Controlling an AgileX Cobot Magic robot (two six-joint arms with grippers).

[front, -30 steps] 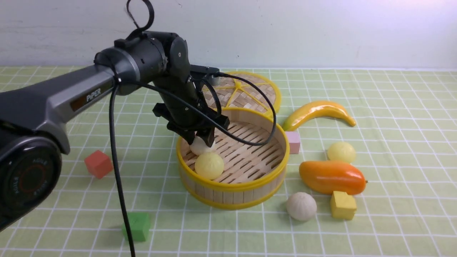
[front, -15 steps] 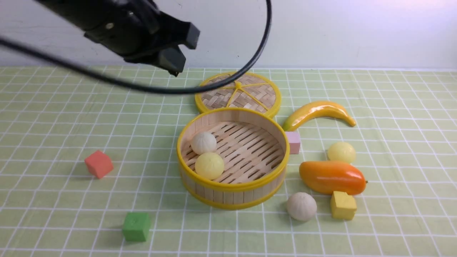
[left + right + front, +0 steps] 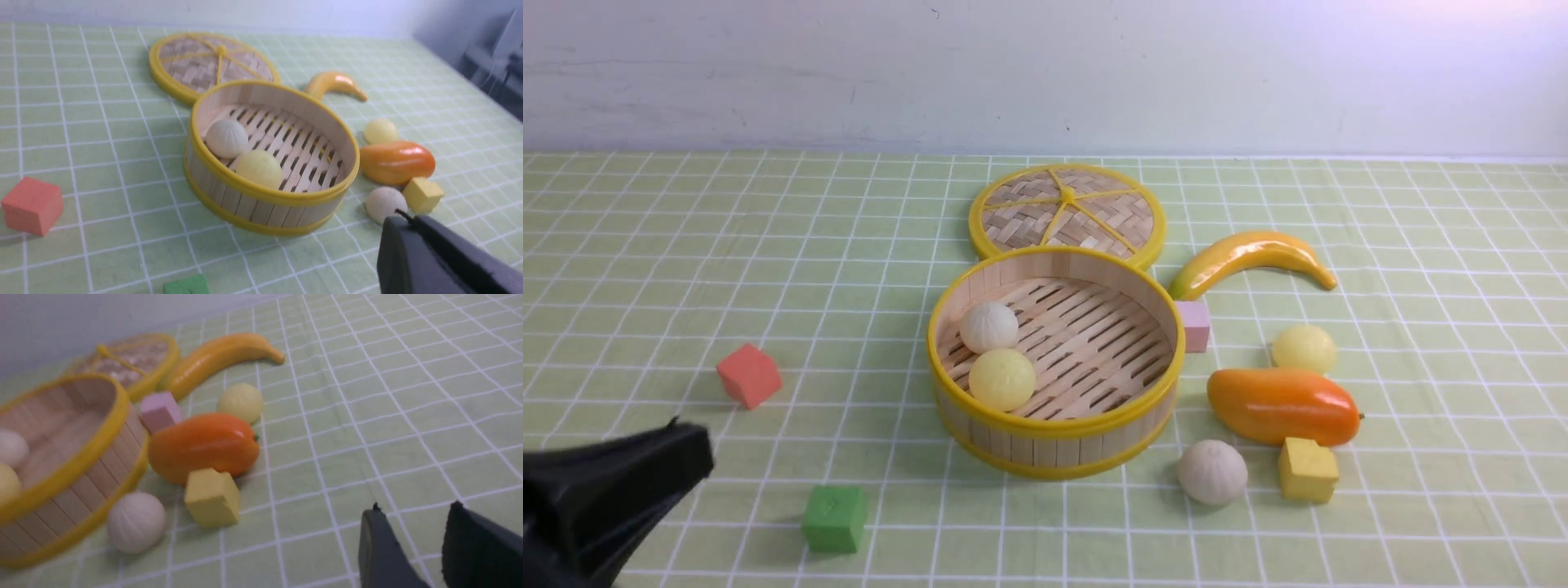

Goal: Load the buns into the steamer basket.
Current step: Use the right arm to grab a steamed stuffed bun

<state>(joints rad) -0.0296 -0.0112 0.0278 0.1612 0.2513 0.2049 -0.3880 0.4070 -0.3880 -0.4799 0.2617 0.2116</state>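
Already in the steamer basket, on the nine o'clock side of its slatted floor and touching each other: inner off-white bun toward ten o'clock, inner pale yellow bun toward eight. Out on the surface, at three o'clock of the basket, loose pale yellow bun, just at twelve o'clock of the orange mango. Between seven and eight o'clock of that mango, loose off-white bun, just beside a yellow cube. Woven lid flat at the basket's twelve o'clock. Left fingers only a dark mass, pressed together. Right fingers spread apart, pinching nothing, only surface showing between them.
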